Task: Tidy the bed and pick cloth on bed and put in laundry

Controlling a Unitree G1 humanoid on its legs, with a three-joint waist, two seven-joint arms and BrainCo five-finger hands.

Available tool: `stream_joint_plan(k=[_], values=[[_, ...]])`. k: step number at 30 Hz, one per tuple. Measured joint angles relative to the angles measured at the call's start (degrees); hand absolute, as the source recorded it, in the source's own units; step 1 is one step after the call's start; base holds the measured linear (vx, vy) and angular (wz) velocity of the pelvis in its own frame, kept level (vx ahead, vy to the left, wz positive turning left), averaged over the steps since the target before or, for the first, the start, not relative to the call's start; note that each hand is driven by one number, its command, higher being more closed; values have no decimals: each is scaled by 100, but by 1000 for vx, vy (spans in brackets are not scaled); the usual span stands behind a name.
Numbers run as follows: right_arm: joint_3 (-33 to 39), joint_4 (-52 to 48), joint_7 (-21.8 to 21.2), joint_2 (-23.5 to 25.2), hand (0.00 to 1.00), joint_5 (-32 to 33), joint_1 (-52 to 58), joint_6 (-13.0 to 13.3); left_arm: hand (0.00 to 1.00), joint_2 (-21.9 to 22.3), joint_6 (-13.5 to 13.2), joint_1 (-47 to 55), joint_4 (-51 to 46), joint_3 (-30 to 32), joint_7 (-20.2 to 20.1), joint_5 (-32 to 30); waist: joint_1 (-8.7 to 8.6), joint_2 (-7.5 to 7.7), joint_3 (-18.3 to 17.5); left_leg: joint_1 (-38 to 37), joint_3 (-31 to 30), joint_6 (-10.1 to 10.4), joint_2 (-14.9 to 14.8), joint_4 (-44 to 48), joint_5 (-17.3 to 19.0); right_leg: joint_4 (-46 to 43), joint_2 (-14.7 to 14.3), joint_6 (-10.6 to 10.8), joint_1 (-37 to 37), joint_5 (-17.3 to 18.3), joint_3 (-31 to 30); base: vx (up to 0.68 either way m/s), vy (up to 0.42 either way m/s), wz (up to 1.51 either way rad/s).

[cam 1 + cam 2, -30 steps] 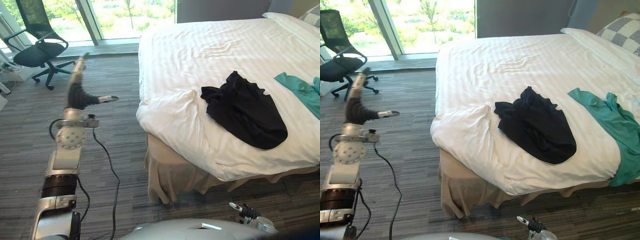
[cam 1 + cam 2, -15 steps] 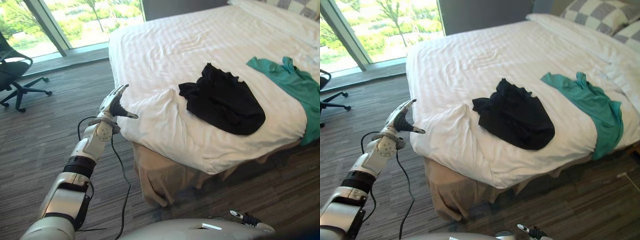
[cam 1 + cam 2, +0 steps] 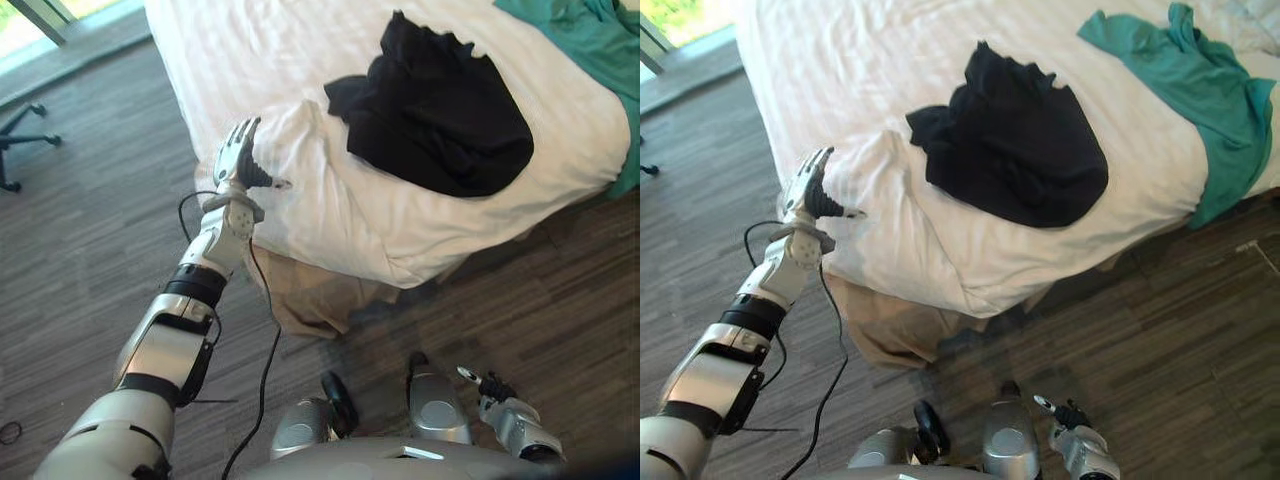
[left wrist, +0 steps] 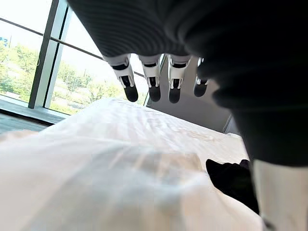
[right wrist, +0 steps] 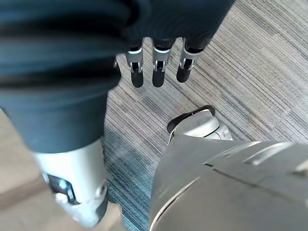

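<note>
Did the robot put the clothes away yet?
Not yet. Nothing looks done: the crumpled black cloth and the teal cloth lie on the white bed. The left hand is open by the bed's corner, holding nothing. The right hand hangs open too. All the picking up is left.

Striped carpet floor (image 3: 90, 230) all around here, grey and brown bands running across it. Far left, the black castor legs of an office chair (image 3: 18, 140) poke in, standing on that carpet. Up in the corner there's a window (image 3: 15, 30), bright green outside, with a paler ledge (image 3: 85, 50) along its foot. In the left wrist view a dark window frame (image 4: 45, 57) stands upright, leafy trees (image 4: 72, 84) beyond the glass, a plain grey wall (image 4: 202, 103) beside it
</note>
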State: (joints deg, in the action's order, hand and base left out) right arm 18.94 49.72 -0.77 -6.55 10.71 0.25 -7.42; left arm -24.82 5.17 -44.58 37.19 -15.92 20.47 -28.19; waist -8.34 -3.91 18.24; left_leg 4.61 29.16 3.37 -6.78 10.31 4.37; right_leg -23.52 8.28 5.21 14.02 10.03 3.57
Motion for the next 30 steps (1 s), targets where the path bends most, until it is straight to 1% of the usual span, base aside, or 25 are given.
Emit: stream_joint_plan(k=[2, 3, 4, 6, 7, 8, 9, 10, 12, 14, 15, 16, 17, 18, 20, 21, 23, 24, 26, 29, 30], values=[[-148, -281, 24, 15, 0, 184, -34, 87, 0, 114, 268, -259, -14, -16, 18, -57, 5, -3, 174, 318, 196, -46, -140, 371, 174, -196, -17, -1, 287, 1, -8, -146, -9, -1], [-182, -360, 37, 23, 0, 229, -49, 123, 0, 153, 387, -327, -15, -14, 18, -59, 9, -9, 196, 441, 223, -63, -174, 474, 221, -256, -19, -1, 408, 1, -20, -136, 17, -3], [-237, -476, 59, 40, 0, 282, -80, 166, 100, 190, 528, -417, -17, -2, 18, -62, 13, 2, 275, 566, 266, -76, -212, 599, 273, -330, -21, -1, 529, 1, -44, -103, 19, -6], [-356, -633, 116, 96, 0, 410, -199, 271, 100, 218, 880, -563, -25, 23, -80, -70, 8, 23, 433, 848, 372, -136, -306, 885, 386, -443, -24, -1, 783, 1, -85, -130, 26, -8], [-389, -663, 126, 129, 0, 502, -275, 292, 100, 235, 1013, -654, -29, 42, -239, -70, 13, 34, 510, 1018, 380, -163, -364, 1068, 450, -507, -29, -1, 926, 1, -96, -135, 23, -4], [-390, -696, 135, 150, 0, 545, -295, 297, 100, 256, 1066, -694, -34, 72, -309, -70, 13, 34, 528, 1107, 390, -180, -393, 1140, 478, -530, -33, -1, 1002, 1, -99, -165, 12, -4], [-391, -771, 146, 197, 0, 597, -315, 349, 100, 327, 1140, -805, -46, 220, -477, -81, 59, 30, 534, 1316, 443, -222, -476, 1266, 589, -551, -73, -4, 1190, 5, -99, -136, 3, -5], [-394, -773, 146, 211, 0, 598, -335, 366, 100, 332, 1148, -862, -56, 263, -623, -186, 81, 29, 534, 1390, 469, -242, -518, 1315, 643, -552, -99, -12, 1254, 10, -98, -131, 1, -7], [-398, -772, 147, 202, 0, 600, -415, 420, 100, 281, 1148, -1049, -182, 268, -1068, -469, 144, 71, 584, 1555, 476, -285, -584, 1471, 698, -557, -112, -32, 1362, 22, -97, -109, -8, -4], [-415, -797, 149, 181, 0, 601, -561, 480, 100, 160, 1117, -1221, -210, 203, -1779, -563, 138, 74, 649, 1632, 466, -331, -640, 1612, 786, -559, -113, -61, 1364, 57, -84, -157, -4, -2], [-445, -812, 151, 173, 0, 601, -581, 484, 100, 123, 1114, -1243, -210, 169, -1922, -563, 134, 74, 650, 1636, 467, -341, -638, 1623, 797, -559, -107, -68, 1364, 61, -84, -105, 14, -1], [-518, -820, 149, 148, 0, 596, -610, 493, 100, 53, 1106, -1288, -210, 38, -2181, -554, 135, 74, 650, 1635, 469, -335, -623, 1628, 814, -552, -86, -69, 1355, 61, -85, -66, 29, 3], [-539, -825, 147, 143, 0, 593, -630, 493, 100, -31, 1074, -1323, -213, -131, -2420, -537, 144, 74, 649, 1634, 469, -329, -602, 1628, 826, -544, -59, -69, 1351, 61, -82, -54, 31, 5], [-551, -826, 146, 142, 0, 591, -637, 493, 100, -72, 1054, -1333, -213, -216, -2530, -503, 148, 75, 649, 1632, 469, -335, -591, 1628, 829, -541, -44, -68, 1345, 60, -77, -36, 39, 7], [-561, -826, 139, 139, 0, 584, -637, 493, 100, -218, 924, -1359, -228, -503, -2937, -389, 157, 76, 650, 1581, 455, -408, -537, 1604, 791, -528, 13, -30, 1270, 38, -39, 21, 31, 9], [-561, -826, 136, 139, 0, 583, -630, 495, 100, -262, 881, -1360, -239, -597, -3033, -359, 157, 77, 651, 1542, 446, -417, -517, 1586, 785, -516, 28, -27, 1224, 36, -28, 52, 32, 12], [-555, -828, 105, 138, 0, 494, -533, 536, 100, -467, 662, -1298, -374, -1043, -3561, -176, 172, 87, 644, 1283, 374, -421, -437, 1465, 775, -457, 101, -5, 914, 30, 109, 66, 34, 18], [-555, -832, 99, 136, 0, 450, -494, 558, 100, -535, 621, -1252, -484, -1166, -3690, -153, 179, 92, 641, 1204, 351, -414, -403, 1402, 762, -435, 129, -1, 828, 32, 161, 81, 24, 24], [-545, -824, 92, 127, 0, 357, -353, 596, 100, -807, 379, -1009, -940, -1499, -4142, 140, 270, 112, 594, 969, 260, -391, -286, 1177, 702, -342, 221, 36, 551, 55, 357, 98, -2, 25], [-545, -809, 69, 137, 0, 356, -194, 594, 100, -991, 158, -572, -1290, -1525, -4455, 552, 330, 143, 450, 803, 113, -363, -201, 970, 606, -202, 273, 66, 268, 73, 601, 112, -37, 38], [-536, -805, 60, 140, 0, 355, -91, 594, 100, -1082, 63, -265, -1458, -1501, -4573, 722, 378, 170, 322, 682, 33, -328, -163, 861, 546, -110, 282, 68, 89, 72, 720, 138, -59, 38]])
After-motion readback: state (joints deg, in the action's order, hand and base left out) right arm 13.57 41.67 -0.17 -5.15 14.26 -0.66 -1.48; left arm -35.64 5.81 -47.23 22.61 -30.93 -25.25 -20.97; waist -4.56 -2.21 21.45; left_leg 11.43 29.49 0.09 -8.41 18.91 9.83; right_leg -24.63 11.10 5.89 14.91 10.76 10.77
